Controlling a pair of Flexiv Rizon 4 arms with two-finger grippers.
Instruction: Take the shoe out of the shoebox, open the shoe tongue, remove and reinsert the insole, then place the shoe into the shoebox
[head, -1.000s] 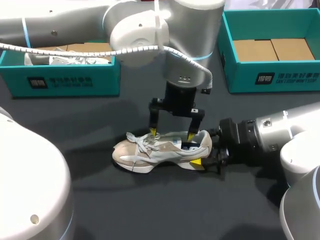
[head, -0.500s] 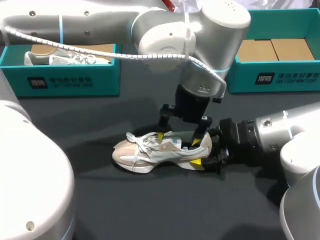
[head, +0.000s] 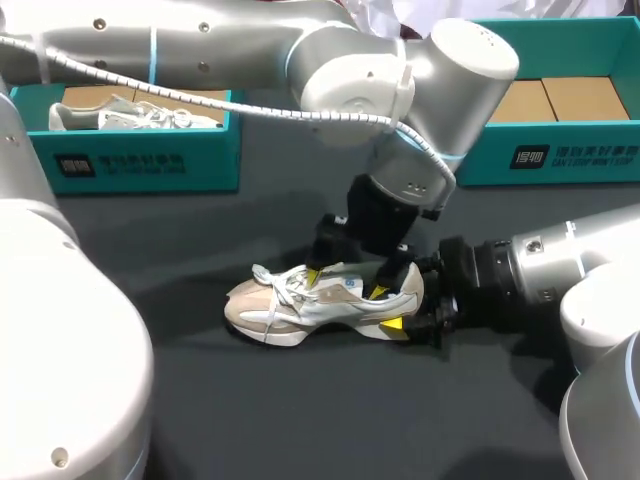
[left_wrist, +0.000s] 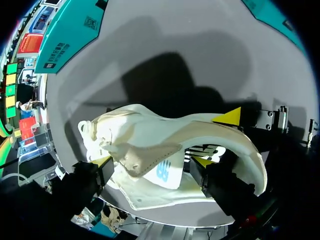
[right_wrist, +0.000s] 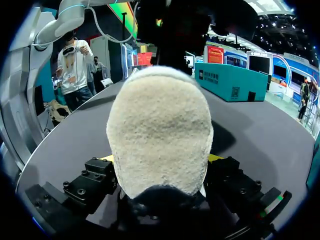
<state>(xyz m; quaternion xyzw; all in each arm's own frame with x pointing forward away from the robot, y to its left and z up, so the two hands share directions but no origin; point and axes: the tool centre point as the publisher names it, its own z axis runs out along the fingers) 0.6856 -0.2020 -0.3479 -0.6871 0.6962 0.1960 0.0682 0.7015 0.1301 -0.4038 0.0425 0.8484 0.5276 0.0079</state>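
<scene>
Shoe (head: 318, 300) stands on its sole mid-tabletop (head: 300, 420), toe toward the left edge. Right claw (head: 408, 312) is clenched on the heel. Head view shows just one of its yellow tips, the other hidden behind the heel, while right wrist view is mostly filled by the heel with a yellow sliver on each side. Left claw (head: 346, 282) is released, fingers spread over the shoe opening; its wrist view shows the tongue (left_wrist: 150, 157) between the tips, both half hidden by the upper.
</scene>
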